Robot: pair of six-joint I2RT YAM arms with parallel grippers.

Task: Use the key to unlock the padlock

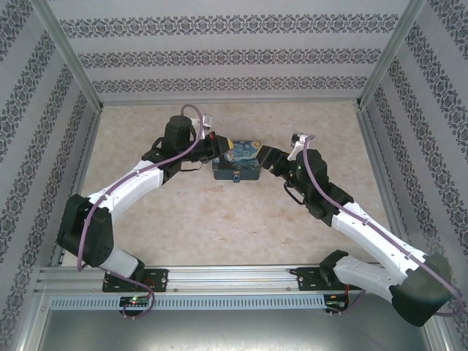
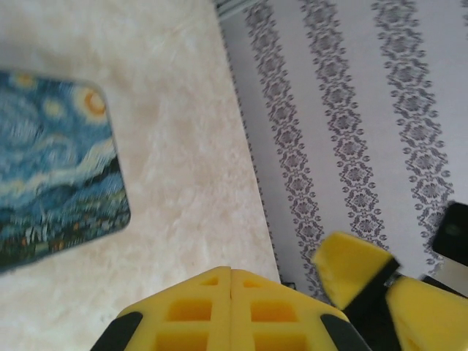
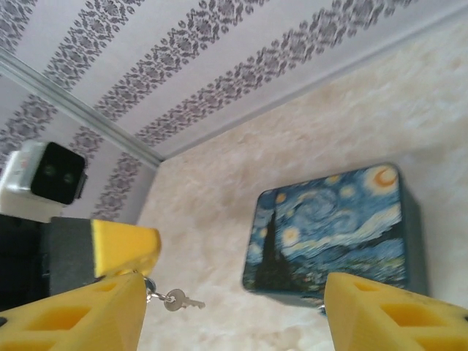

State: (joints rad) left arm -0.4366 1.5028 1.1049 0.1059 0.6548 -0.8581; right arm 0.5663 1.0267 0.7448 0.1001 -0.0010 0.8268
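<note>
The key [image 3: 181,300] is a thin sliver of metal on a small ring: light, stiff and slick, and I expect it to swing or twist if pinched loosely. The flat bow by the ring is the place to hold it, leaving the blade free. It hangs in the air over the table [image 3: 219,183], just left of the tin [image 3: 329,227], with its ring right under the tip of my left tool [image 2: 231,281]. That tool is closed, fingers pressed together. I judge that it pinches the ring, though the contact itself is hidden.

My right tool [image 3: 235,292] stands apart and holds nothing. Its left finger is just beside the ring, its right finger is at the tin's near right corner.

A small blue thing on the tin's near face I take for the padlock [image 1: 238,178]. It is too small to read, but it should be light and free to swivel, so its body needs steadying.

Both arms reach in from the near edge, elbows out. Their wrists converge on the tin at mid table, the left at its left end and the right at its right end.
</note>
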